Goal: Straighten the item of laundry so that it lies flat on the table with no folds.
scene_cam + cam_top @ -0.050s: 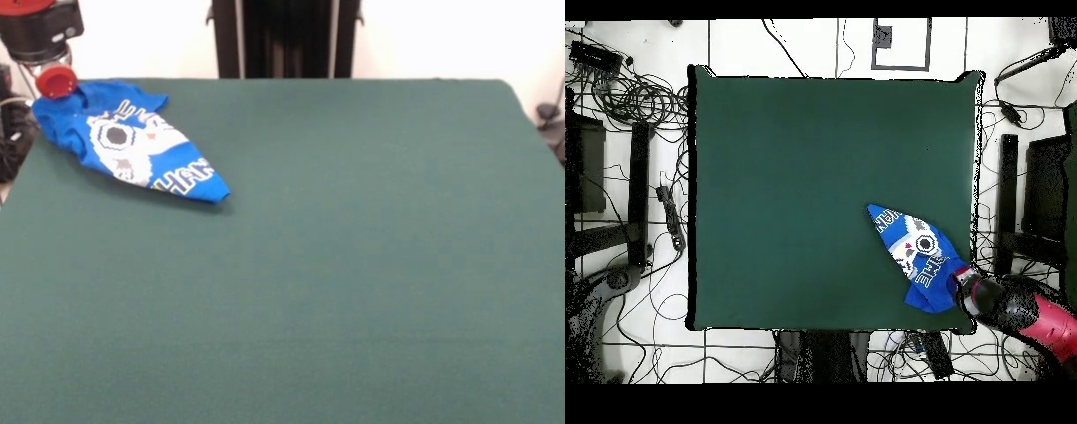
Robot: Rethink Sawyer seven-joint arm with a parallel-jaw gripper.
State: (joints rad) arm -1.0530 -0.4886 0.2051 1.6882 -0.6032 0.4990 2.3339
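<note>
The item of laundry (132,141) is a small bright blue T-shirt, bunched into a long pointed shape with folds. Its white-grey print and lettering face up. It lies at the far left corner of the green table (353,265) in the front view. Seen from overhead, the shirt (915,250) is near the table's (795,180) lower right corner. My gripper (57,84) is down at the shirt's end nearest the table corner, and a red round part shows there. The overhead view has the gripper (963,283) at the shirt's edge, on the red and black arm. The gripper is closed.
A bundle of black cables (11,132) lies just off the table's left edge beside the gripper. Loose cables (635,100) and dark stands (1010,200) ring the table on the white floor. The table's left edge runs close to the shirt.
</note>
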